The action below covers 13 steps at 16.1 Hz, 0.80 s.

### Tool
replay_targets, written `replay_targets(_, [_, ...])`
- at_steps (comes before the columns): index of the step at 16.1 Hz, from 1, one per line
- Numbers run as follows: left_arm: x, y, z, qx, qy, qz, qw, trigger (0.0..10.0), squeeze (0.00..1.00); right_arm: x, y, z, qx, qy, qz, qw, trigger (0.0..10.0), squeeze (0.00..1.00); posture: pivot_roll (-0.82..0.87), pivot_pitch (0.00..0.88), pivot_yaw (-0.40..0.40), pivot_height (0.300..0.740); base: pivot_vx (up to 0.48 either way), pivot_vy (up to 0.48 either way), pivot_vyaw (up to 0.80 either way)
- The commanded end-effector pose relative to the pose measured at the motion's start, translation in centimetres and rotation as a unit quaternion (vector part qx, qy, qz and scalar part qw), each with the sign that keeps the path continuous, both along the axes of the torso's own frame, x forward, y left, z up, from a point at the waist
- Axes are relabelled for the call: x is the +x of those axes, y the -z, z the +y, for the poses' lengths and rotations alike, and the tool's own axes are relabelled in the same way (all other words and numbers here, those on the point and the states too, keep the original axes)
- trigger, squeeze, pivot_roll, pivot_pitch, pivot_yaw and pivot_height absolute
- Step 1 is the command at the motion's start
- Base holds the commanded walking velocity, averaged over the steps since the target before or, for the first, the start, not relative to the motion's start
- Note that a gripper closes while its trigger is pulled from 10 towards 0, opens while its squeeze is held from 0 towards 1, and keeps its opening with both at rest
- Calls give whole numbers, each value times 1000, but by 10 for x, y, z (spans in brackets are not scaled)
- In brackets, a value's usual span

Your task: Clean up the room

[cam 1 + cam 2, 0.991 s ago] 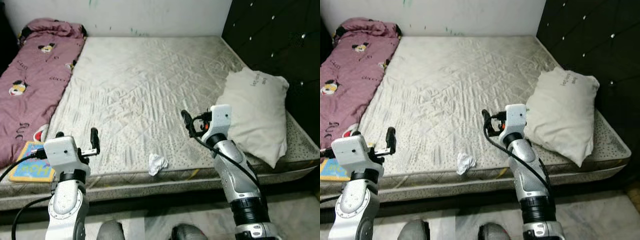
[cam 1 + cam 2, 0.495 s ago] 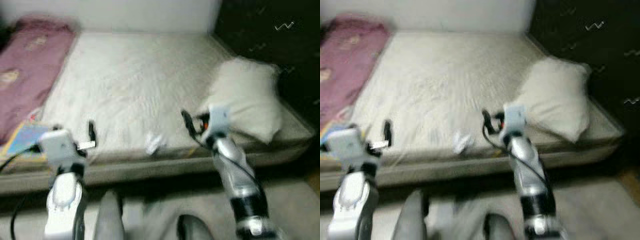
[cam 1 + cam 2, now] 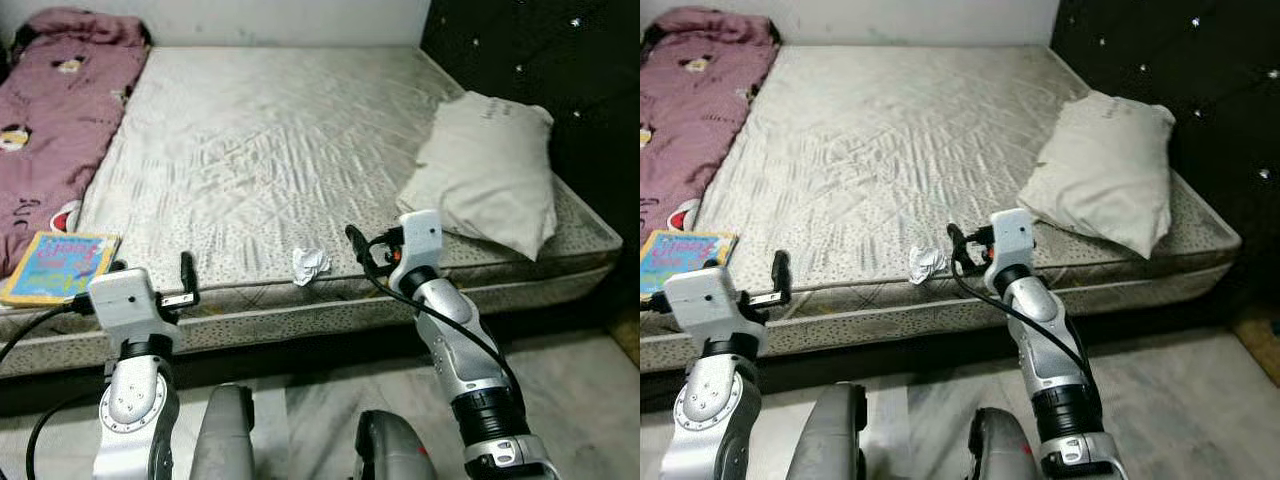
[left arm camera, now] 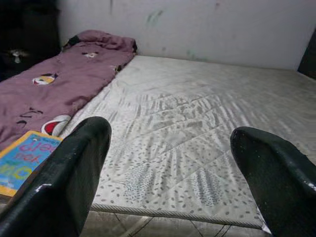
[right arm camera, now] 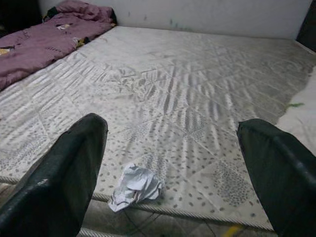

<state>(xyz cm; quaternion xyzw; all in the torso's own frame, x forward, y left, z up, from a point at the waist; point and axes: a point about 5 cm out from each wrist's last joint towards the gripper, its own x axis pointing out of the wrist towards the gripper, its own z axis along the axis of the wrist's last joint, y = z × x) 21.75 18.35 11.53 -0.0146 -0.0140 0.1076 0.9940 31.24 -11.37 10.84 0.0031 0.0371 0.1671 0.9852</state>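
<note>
Crumpled paper [image 3: 311, 265]: small white wad at the near edge of the mattress [image 3: 270, 140], at about 8 o'clock from the right gripper and just beside it, not touched.
Right gripper [image 3: 357, 246]: raised over the mattress's front edge, fingers [image 5: 69, 173] spread wide, nothing between them; the wad lies ahead between them in its wrist view.
Left gripper [image 3: 186, 275]: at the front edge toward the left, fingers [image 4: 74, 168] parted, empty.
Pillow [image 3: 487, 170]: white, at 2 o'clock from the right gripper, against the dark headboard [image 3: 540, 60].
Book [image 3: 58, 266]: bright cover, flat, at 10 o'clock from the left gripper.
Blanket [image 3: 50, 120]: purple, along the far left.
</note>
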Motion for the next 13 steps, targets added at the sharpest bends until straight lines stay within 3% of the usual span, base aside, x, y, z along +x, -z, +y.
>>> replay_targets(1, [0, -4, -1, 6, 5, -8, 1000, 10000, 0, 2, -5, 1, 3, -7, -7, 1000, 10000, 0, 20, 0, -57, 642, 285, 0, 0])
replay_targets(4, [1, -3, -1, 7, 9, -6, 1000, 10000, 0, 1, -5, 4, 1, -20, -10, 1000, 10000, 0, 20, 0, -56, 642, 301, 0, 533])
replay_targets(11, [4, -5, -3, 3, 20, -8, 1000, 10000, 0, 6, -8, 6, 24, -12, -7, 1000, 10000, 0, 15, 0, -52, 642, 372, 0, 0])
replay_targets(13, [4, -5, -3, -12, 26, -13, 1000, 10000, 0, 6, -8, 6, 23, -13, -7, 1000, 10000, 0, 15, 0, -53, 642, 0, 0, 0])
